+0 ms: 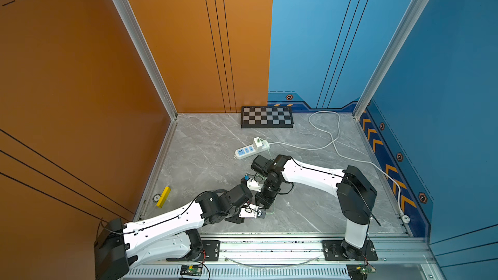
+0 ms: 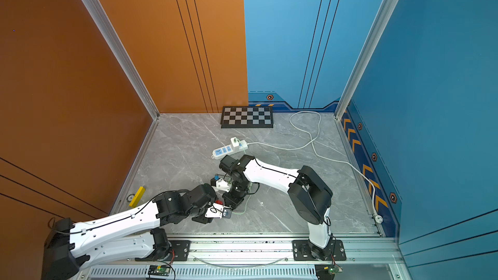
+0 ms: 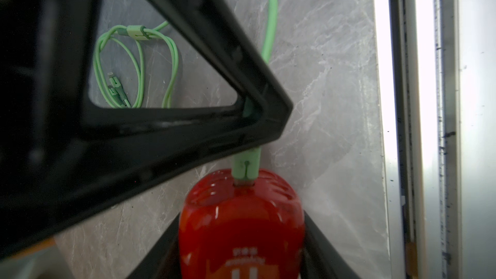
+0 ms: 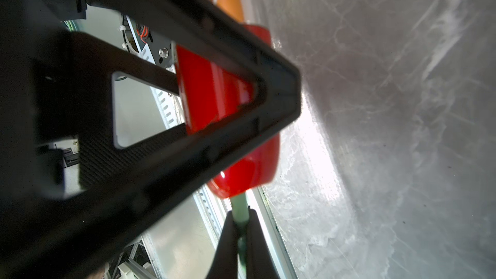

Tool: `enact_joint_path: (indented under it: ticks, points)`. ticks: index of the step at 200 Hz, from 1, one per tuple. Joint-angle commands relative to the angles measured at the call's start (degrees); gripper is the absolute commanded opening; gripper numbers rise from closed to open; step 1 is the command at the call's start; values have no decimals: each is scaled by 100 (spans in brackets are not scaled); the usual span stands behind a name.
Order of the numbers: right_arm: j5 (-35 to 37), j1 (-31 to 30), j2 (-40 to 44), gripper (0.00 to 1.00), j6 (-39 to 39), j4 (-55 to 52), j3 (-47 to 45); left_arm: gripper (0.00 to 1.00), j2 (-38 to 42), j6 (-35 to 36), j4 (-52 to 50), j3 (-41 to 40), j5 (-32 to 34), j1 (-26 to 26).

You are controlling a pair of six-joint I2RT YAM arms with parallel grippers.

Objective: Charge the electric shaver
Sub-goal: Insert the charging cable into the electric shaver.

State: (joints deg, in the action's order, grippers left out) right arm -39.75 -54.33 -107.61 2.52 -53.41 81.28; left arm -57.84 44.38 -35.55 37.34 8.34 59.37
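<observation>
- Near the front of the grey tabletop (image 1: pixel 215 141) you are mid plug-in; the white power strip (image 1: pixel 246 151) lies well behind.
- Your left fingers (image 3: pixel 316 248), half open, clasp the red electric shaver (image 3: pixel 241 224).
- Your right fingers (image 4: pixel 225 240), shut tight, pinch the green plug (image 3: pixel 245 169) at the shaver's end. A sliver of metal shows, so I judge it needs pressing home.

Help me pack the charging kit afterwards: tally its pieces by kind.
Electric shaver: 1
Green cable: 1
Charger block: 1
Power strip: 1
Total: 4
</observation>
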Motion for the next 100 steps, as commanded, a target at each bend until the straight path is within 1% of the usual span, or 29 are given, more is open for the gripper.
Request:
enact_joint_path:
  ticks: [1, 48, 100]
  points:
    - [292, 41, -76, 0, -173, 792, 185, 0, 12, -207, 439, 283, -577, 263]
    - [301, 62, -78, 0, -142, 907, 232, 0, 89, -351, 774, 256, -627, 394]
    - [161, 191, -172, 0, 170, 742, 419, 0, 25, -174, 936, 314, -828, 623]
